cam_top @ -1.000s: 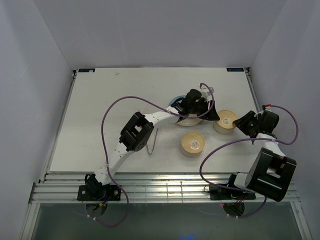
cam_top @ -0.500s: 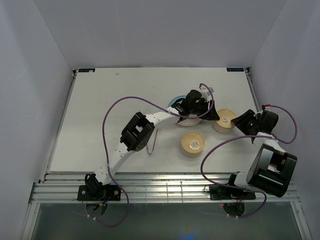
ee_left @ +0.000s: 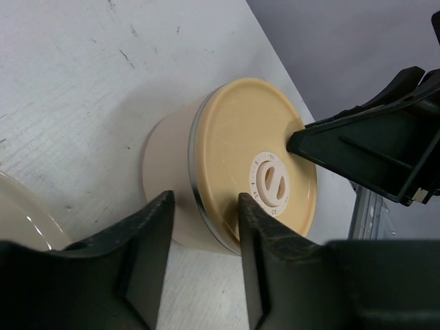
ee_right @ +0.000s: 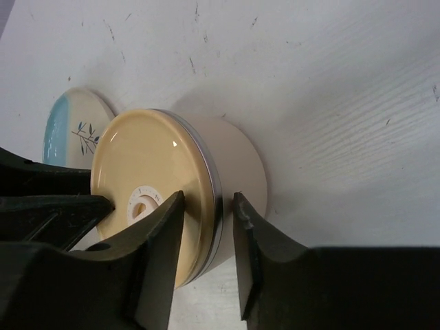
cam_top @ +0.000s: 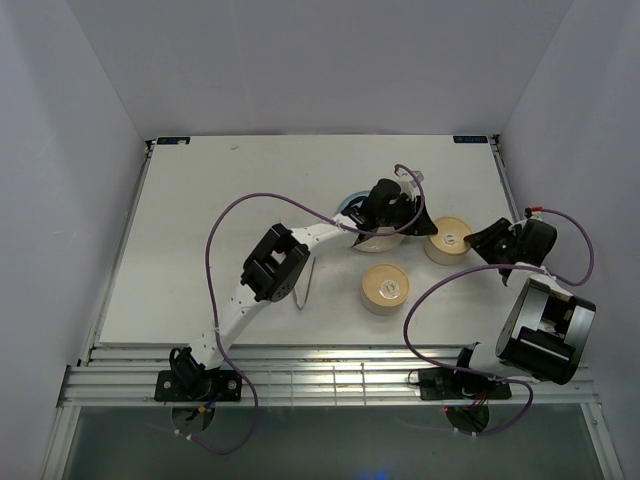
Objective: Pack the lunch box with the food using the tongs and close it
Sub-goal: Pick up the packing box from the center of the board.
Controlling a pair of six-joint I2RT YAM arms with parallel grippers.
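Though untouched, tongs [cam_top: 306, 285] lengthwise near-to-far.

Bright, even overhead light; soft shadow on the worktop [ee_right: 330, 103] just beyond the fingers [ee_right: 161, 261], which loom dark and blurred; glare on the lid [ee_right: 137, 165].

The cream round lunch box [cam_top: 449, 241], tan lid on, is standing upright between the left claw [ee_left: 204, 201] and right claw [ee_right: 207, 199]. The silver tongs [cam_top: 307, 285] are lying flat, well apart from the left claw.
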